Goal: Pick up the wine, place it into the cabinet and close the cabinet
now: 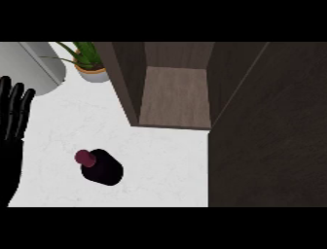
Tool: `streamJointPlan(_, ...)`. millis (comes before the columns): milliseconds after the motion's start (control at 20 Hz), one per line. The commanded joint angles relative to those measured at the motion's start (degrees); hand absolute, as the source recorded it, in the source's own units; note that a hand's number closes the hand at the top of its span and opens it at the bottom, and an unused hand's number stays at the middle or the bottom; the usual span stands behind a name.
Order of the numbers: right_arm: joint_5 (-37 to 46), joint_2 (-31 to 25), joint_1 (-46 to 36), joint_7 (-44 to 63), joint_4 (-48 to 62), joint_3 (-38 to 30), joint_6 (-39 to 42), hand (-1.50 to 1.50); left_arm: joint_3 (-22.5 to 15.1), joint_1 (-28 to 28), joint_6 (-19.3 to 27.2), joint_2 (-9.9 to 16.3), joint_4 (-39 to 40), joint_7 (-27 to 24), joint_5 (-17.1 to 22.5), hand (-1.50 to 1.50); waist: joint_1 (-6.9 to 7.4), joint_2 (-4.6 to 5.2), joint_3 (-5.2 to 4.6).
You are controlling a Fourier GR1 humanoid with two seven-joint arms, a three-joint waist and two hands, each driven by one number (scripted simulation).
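Observation:
The wine bottle [100, 166] stands upright on the white counter [159, 155], seen from above: a dark body with a maroon cap. Behind it and to the right is the cabinet [175, 97], its compartment open and its wooden shelf bare. The cabinet's dark door [281, 126] is swung open and fills the right side of the view. My left hand [1, 131] rests at the left edge, fingers straight and pointing up, apart from the bottle. My right hand does not show.
A potted green plant [87, 61] stands at the back beside the cabinet's left wall. A large pale grey rounded object [30, 63] sits at the back left corner.

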Motion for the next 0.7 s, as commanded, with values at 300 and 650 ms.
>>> streamJointPlan(300,-6.3,-1.5,8.8,5.9,-2.6,7.1,8.3,-1.50,-20.9,12.7,-2.7,-5.5,-2.8,0.8,6.7,-1.50,-2.59,1.07,1.56)
streamJointPlan(650,-10.3,-3.9,15.6,16.0,-17.4,7.8,9.0,-1.50,-37.5,19.7,5.8,-5.6,-11.3,4.5,-0.7,-1.50,-2.85,0.73,1.75)
